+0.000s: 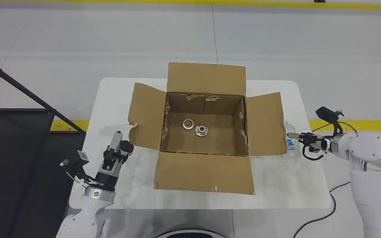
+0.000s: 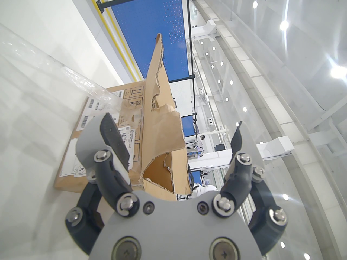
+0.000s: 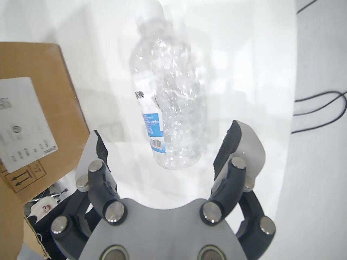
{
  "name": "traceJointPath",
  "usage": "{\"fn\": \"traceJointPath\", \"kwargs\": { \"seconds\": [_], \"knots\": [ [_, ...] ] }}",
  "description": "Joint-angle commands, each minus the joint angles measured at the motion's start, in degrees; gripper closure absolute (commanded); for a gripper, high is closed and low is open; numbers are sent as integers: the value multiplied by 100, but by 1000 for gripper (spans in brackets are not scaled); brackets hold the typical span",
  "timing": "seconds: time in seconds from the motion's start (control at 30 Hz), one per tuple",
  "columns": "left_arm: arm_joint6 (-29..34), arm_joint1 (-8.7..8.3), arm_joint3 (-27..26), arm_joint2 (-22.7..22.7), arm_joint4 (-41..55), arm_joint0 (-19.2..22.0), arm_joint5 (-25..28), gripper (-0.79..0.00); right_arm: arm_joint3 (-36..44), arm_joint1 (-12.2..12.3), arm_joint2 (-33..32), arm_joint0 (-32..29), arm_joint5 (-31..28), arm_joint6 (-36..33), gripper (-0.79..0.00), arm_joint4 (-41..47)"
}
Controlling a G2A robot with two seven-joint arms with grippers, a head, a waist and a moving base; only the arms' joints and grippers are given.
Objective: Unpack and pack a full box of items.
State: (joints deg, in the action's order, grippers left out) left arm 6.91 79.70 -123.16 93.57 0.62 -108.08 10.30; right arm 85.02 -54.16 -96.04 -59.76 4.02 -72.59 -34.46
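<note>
Clear plastic water bottle (image 3: 168, 96) lies on the white counter (image 1: 280, 181) beside the brown cardboard box (image 1: 205, 78), base end nearest the right tool (image 3: 166, 134), whose jaws stand open across its long axis

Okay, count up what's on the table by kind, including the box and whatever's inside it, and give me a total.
Cardboard box: 1
Round metal parts inside the box: 2
Clear plastic bottle: 1
Total: 4
</note>
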Motion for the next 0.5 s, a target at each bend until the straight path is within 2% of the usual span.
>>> {"fn": "traceJointPath", "kwargs": {
  "seconds": [0.0,0.23,0.37,0.47],
  "knots": [
    [0,0,0,0,0,0,0,-785,556,25,-221,-183,47,271,-785,-72],
    [0,0,0,0,0,0,0,-785,2625,41,-533,-641,114,1271,-785,-298],
    [0,0,0,0,0,0,0,-785,3479,18,-267,-650,-101,1716,-785,-132],
    [0,0,0,0,0,0,0,-785,3769,9,266,-410,-375,1680,-785,-68]
  ]
}}
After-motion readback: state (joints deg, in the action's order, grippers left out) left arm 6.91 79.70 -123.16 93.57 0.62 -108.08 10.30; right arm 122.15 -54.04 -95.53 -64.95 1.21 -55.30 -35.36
